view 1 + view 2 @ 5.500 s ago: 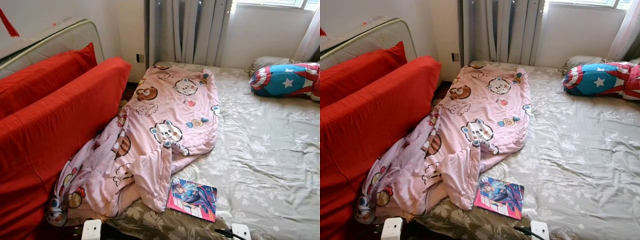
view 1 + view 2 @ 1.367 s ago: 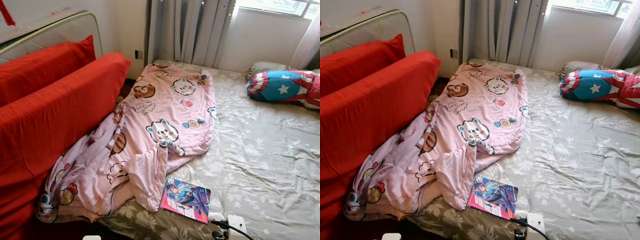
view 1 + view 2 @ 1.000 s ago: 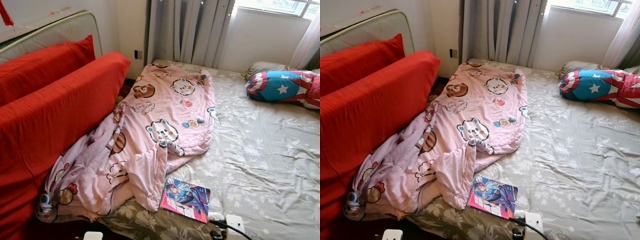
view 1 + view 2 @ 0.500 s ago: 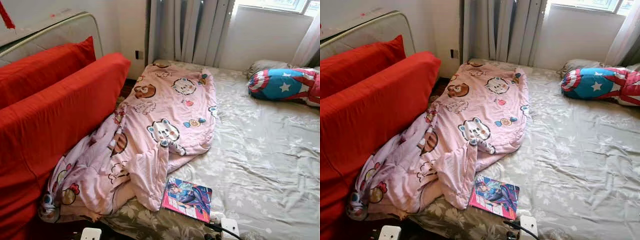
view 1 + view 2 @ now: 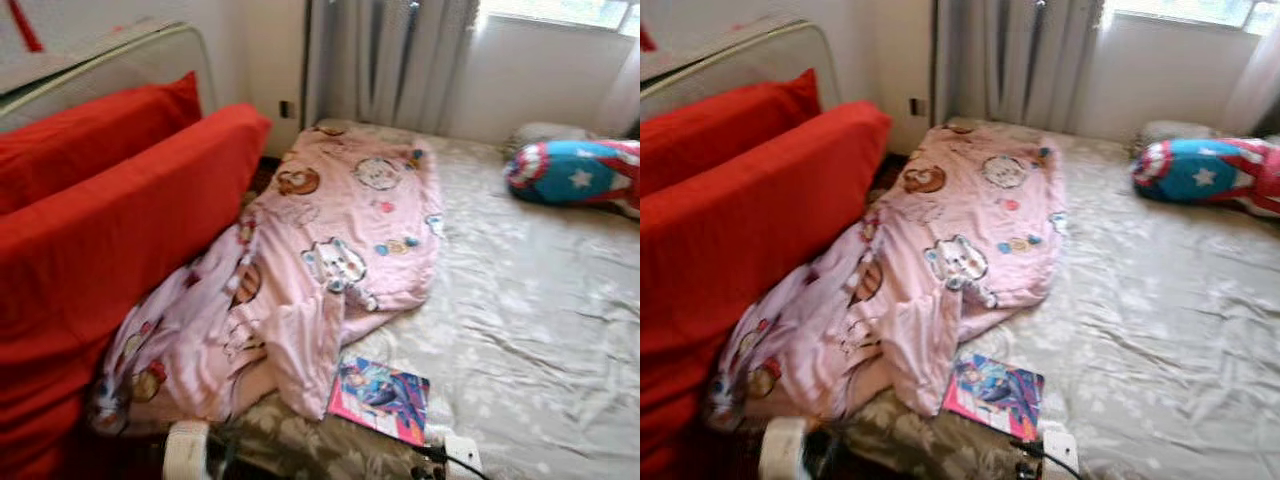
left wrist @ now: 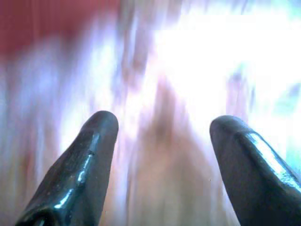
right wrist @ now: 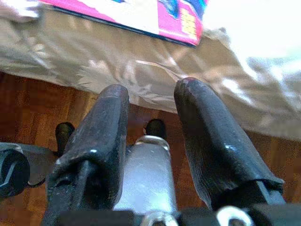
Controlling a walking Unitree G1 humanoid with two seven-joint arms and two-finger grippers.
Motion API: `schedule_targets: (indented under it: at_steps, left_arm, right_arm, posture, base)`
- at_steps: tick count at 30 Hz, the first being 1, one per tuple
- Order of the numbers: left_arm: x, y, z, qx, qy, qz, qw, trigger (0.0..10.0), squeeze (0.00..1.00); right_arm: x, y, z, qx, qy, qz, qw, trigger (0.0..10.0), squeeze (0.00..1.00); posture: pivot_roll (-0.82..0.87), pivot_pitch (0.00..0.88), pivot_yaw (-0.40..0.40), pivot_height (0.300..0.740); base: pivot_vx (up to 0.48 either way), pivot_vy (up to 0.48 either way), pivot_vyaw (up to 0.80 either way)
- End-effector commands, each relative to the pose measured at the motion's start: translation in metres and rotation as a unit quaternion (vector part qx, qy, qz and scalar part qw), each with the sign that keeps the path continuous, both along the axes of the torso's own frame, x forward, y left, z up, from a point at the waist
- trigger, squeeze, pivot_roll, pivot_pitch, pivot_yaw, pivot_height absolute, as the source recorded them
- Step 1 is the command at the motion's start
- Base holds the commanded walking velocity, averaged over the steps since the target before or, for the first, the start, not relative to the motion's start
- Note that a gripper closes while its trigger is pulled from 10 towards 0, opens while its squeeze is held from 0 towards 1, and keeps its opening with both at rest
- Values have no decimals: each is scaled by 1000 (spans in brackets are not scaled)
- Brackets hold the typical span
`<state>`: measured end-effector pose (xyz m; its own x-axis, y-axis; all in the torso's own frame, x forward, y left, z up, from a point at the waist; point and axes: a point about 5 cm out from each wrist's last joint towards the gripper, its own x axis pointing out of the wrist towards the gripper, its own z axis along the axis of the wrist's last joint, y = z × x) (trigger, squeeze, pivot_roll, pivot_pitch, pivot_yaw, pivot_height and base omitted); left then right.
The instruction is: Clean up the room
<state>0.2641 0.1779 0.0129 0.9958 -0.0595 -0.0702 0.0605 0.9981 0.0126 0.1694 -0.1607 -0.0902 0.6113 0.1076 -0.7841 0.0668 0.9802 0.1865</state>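
1. The bed (image 5: 540,300) wears a wrinkled grey floral sheet; a pink cartoon-print blanket (image 5: 320,250) lies crumpled along its left side, one end spilling off the near-left corner.
2. A magazine (image 5: 381,398) with a pink and blue cover lies flat near the bed's near edge, just right of the blanket's folded tip.
3. A star-patterned blue and red pillow (image 5: 572,173) sits at the bed's far right end; red cushions (image 5: 110,230) stand against its left side.
4. The left pincer (image 6: 160,136) hangs wide open over blurred pink fabric.
5. The right pincer (image 7: 150,101) has its fingers narrowly parted and holds nothing; it points at the bed's near edge below the magazine, wooden floor (image 7: 28,108) beneath.
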Motion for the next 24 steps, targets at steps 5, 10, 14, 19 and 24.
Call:
schedule_targets:
  at_steps: [5,10,14,19,24]
  left_arm:
    - [5,1,27,6,-70,2,998,10000,0]
    - [0,7,39,30,-77,3,997,10000,0]
    - [-12,13,46,54,-84,-1,995,10000,0]
    - [-25,18,49,58,-69,5,996,10000,0]
    - [-29,17,53,50,-59,-2,997,10000,0]
  right_arm:
    - [-2,-2,0,-3,-3,-2,1000,10000,0]
    - [6,-3,4,1,-26,-15,1000,10000,0]
    - [30,-6,19,16,-93,-42,995,10000,0]
    - [62,-17,47,19,-211,-98,972,10000,0]
    - [74,-23,72,2,-313,-110,943,10000,0]
  posture:
    - [99,0,-93,740]
    - [87,0,-84,740]
    - [87,0,-76,740]
    - [94,0,-55,740]
    - [86,0,-43,740]
  base:
    - [0,0,0]
    - [0,0,0]
    - [0,0,0]
    - [0,0,0]
    - [0,0,0]
